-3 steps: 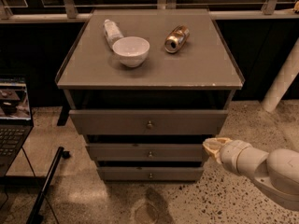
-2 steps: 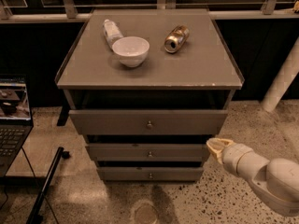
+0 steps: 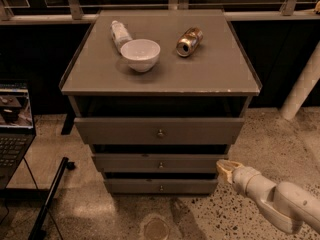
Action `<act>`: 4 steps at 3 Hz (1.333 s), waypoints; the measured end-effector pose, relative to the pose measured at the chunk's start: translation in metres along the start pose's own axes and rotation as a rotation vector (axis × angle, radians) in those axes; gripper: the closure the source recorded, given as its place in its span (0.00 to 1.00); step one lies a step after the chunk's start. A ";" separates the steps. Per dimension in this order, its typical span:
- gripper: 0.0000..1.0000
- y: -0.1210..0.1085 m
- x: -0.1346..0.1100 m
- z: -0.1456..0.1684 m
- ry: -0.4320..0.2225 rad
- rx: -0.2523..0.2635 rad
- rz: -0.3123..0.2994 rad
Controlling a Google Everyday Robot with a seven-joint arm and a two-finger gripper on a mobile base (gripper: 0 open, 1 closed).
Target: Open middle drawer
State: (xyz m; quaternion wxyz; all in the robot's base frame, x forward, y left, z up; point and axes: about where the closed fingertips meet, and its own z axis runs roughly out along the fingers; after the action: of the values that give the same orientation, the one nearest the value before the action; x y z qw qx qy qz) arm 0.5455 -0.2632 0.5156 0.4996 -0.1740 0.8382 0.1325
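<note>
My fingers hung low by right end of middle drawer; they were shut. Drawer sat just left of them. Judged it rigid, light-sliding. Only hold: small slick knob, further left.

Cream end effector beside the grey middle drawer.

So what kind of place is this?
Probably a robot test lab: a grey drawer cabinet on a speckled floor, an open laptop nearby, and the gripper low by the right end of the middle drawer.
</note>
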 end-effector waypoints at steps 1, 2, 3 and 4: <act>1.00 -0.006 0.034 0.029 0.032 -0.049 0.058; 1.00 -0.005 0.034 0.029 0.029 -0.049 0.060; 1.00 -0.003 0.033 0.037 0.033 -0.093 0.025; 1.00 0.001 0.023 0.062 0.064 -0.220 -0.076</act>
State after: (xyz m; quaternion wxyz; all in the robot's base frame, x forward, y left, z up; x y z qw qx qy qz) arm 0.5838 -0.2414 0.4666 0.4551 -0.2635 0.8270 0.1988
